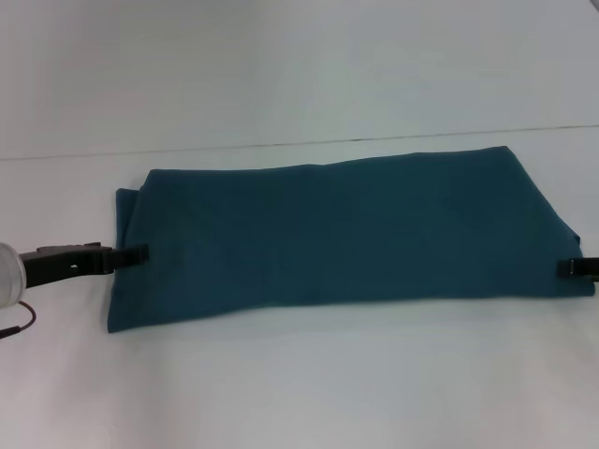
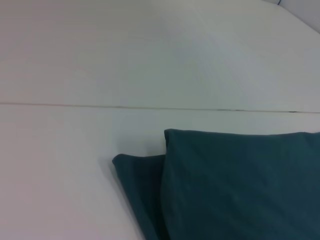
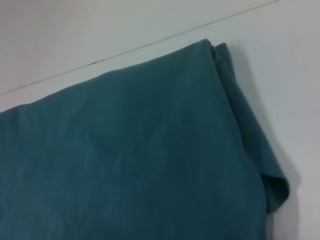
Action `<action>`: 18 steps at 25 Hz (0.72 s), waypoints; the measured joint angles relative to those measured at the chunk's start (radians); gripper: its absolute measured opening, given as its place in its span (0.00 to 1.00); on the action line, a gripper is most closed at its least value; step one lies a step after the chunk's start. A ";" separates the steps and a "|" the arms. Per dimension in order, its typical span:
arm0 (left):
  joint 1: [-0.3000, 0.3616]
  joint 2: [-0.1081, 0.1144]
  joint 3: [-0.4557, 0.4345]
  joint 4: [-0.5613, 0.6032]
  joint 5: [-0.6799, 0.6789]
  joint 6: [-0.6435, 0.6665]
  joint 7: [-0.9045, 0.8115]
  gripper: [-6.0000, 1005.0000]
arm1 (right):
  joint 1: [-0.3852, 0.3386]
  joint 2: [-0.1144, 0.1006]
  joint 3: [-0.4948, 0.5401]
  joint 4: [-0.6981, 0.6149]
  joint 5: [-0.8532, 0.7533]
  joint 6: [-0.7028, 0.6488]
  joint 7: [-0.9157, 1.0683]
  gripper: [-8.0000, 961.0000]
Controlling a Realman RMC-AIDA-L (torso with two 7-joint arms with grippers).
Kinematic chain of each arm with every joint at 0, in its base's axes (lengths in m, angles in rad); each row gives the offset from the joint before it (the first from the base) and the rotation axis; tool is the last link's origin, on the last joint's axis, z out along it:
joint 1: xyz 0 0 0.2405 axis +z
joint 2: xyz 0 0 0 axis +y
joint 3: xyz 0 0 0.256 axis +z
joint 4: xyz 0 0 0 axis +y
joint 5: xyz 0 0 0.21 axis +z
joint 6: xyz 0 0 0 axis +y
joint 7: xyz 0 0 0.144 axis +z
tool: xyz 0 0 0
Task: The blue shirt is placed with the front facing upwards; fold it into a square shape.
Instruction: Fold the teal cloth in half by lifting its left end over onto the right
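Now your blue shirt (image 1: 342, 238) lies folded at centre on the white table (image 1: 299, 393), seam (image 1: 374, 138) at twelve o'clock; left gripper (image 1: 138, 253) at nine, right gripper (image 1: 573, 267) at three, grip state unclear.

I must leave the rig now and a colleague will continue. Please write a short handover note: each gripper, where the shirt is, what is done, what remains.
Left gripper: low at the left short edge of the dark teal-blue cotton shirt, fingertips at the cloth; whether it grips cannot be told.
Right gripper: at the right short edge, mostly out of the head view; state also cannot be told.
Shirt: lies flat on the white table as a long wide rectangle, layers showing at both ends, no lettering in view.
Done: lengthwise folding into a band.
Left: probably bring one short end over the other to make a square.
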 joint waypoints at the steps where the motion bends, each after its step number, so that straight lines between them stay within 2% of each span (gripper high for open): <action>1: 0.000 0.000 0.000 0.000 0.000 0.000 0.000 0.85 | 0.001 0.002 0.000 0.001 0.001 0.000 0.000 0.69; 5: -0.001 0.001 0.000 0.000 0.000 -0.001 0.000 0.84 | 0.007 0.006 0.000 0.005 0.001 0.002 0.000 0.68; 8: 0.001 0.001 -0.001 -0.001 0.000 -0.001 0.000 0.84 | 0.007 0.006 0.003 0.007 0.004 0.003 -0.001 0.46; 13: 0.003 0.001 -0.002 -0.002 0.001 0.005 -0.001 0.84 | 0.005 0.004 0.002 0.007 0.007 0.003 -0.001 0.20; 18: 0.006 -0.001 -0.003 -0.002 0.014 0.018 -0.008 0.85 | 0.003 0.002 0.000 0.001 0.008 -0.003 -0.004 0.01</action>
